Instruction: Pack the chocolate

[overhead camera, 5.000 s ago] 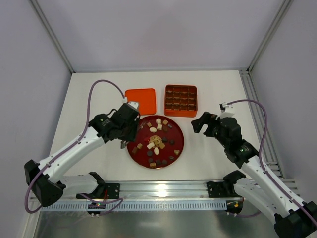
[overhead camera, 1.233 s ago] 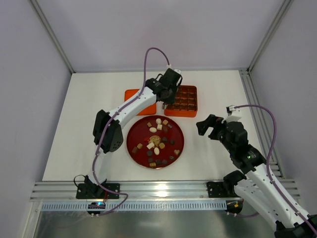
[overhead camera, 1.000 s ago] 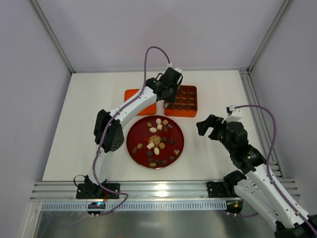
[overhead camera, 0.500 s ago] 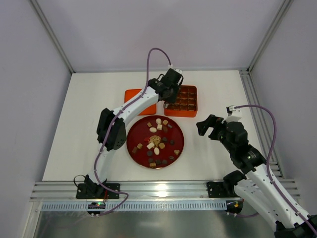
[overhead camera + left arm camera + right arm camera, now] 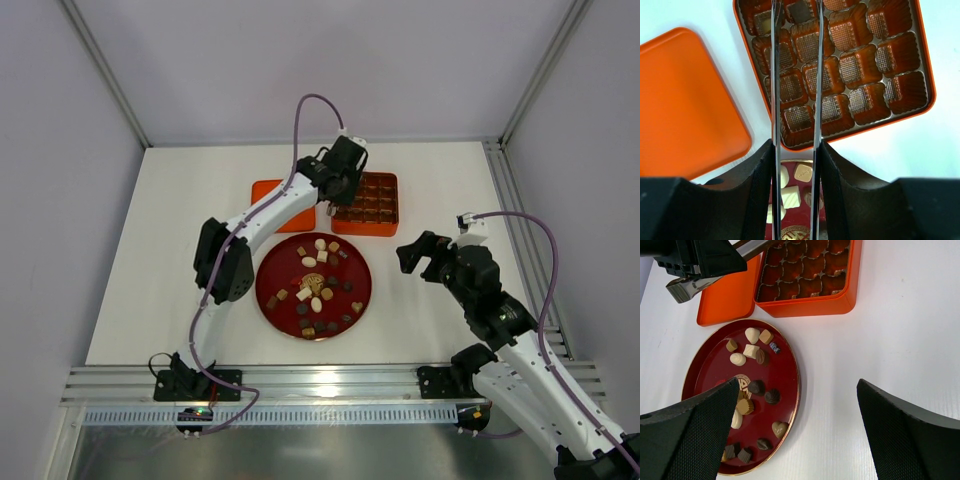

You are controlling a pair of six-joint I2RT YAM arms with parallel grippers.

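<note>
The chocolate (image 5: 313,285) lies as many small dark, tan and cream sweets on the round dark-red plate (image 5: 262,290); it also shows in the right wrist view (image 5: 752,351). My left gripper (image 5: 337,195) is shut on metal tongs (image 5: 774,75) and hovers over the near left part of the orange box (image 5: 366,232). The tong blades stand apart and reach over the box's left columns (image 5: 925,75). A dark sweet (image 5: 801,11) sits in a far cell between the tong tips. My right gripper (image 5: 420,255) is open and empty, right of the plate (image 5: 797,385).
The orange lid (image 5: 275,195) lies flat left of the box, partly under the left arm; it also shows in the left wrist view (image 5: 685,105). Most box cells hold nothing. Bare white table lies around the plate, and grey walls stand on three sides.
Five seconds ago my left gripper was at the plate's left edge; it has since reached up over the box. In the last second it barely moved. The right arm holds still.
</note>
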